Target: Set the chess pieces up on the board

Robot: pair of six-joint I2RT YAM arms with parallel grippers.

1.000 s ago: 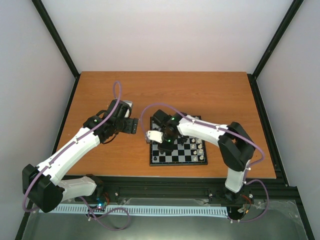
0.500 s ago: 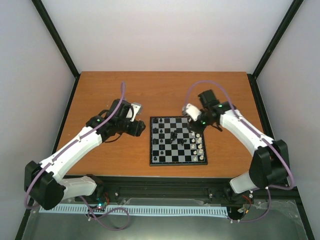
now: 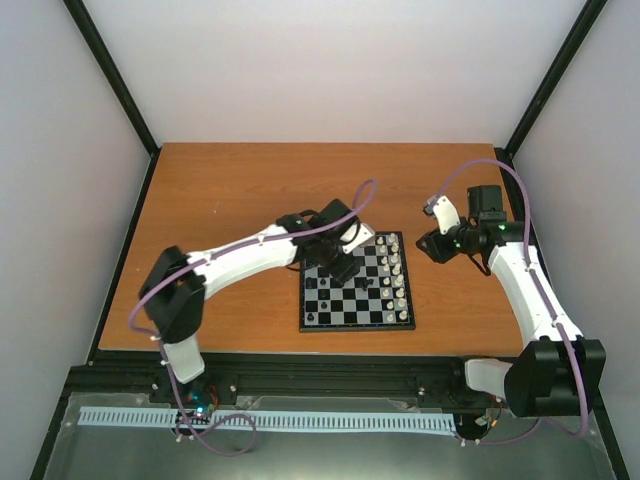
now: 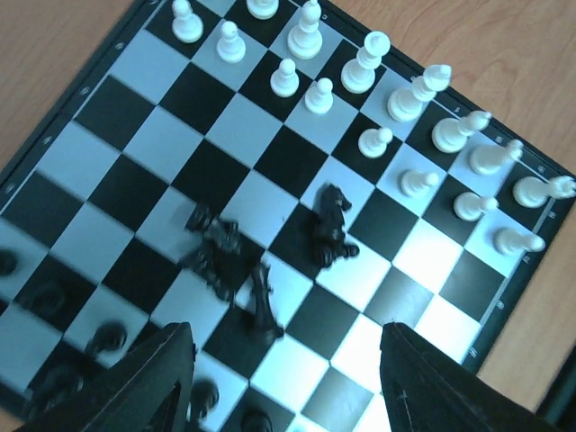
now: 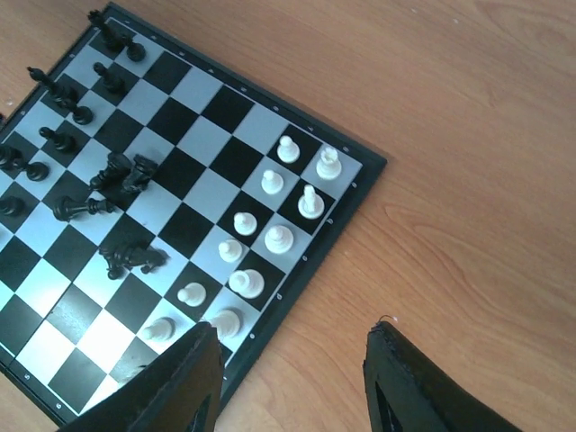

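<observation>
The board (image 3: 356, 327) lies at the table's front centre. White chess pieces (image 3: 399, 284) stand in two rows along its right side. Black pieces (image 3: 312, 288) stand along its left side. Several black pieces (image 4: 225, 256) lie toppled on the middle squares, also in the right wrist view (image 5: 117, 175). My left gripper (image 3: 346, 266) hangs over the board's middle, open and empty (image 4: 283, 360), just above the fallen black pieces. My right gripper (image 3: 428, 247) is open and empty (image 5: 292, 378), above the bare table just off the board's right edge, beside the white pieces (image 5: 270, 236).
The board sits on a brown wooden table (image 3: 250, 190) with black frame rails (image 3: 527, 250) along its sides. The left arm (image 3: 240, 255) stretches across the table's middle-left. White walls enclose the back and sides.
My right arm left the board and swung out to the right of it. My left arm swung from the left of the table to over the board's middle.
</observation>
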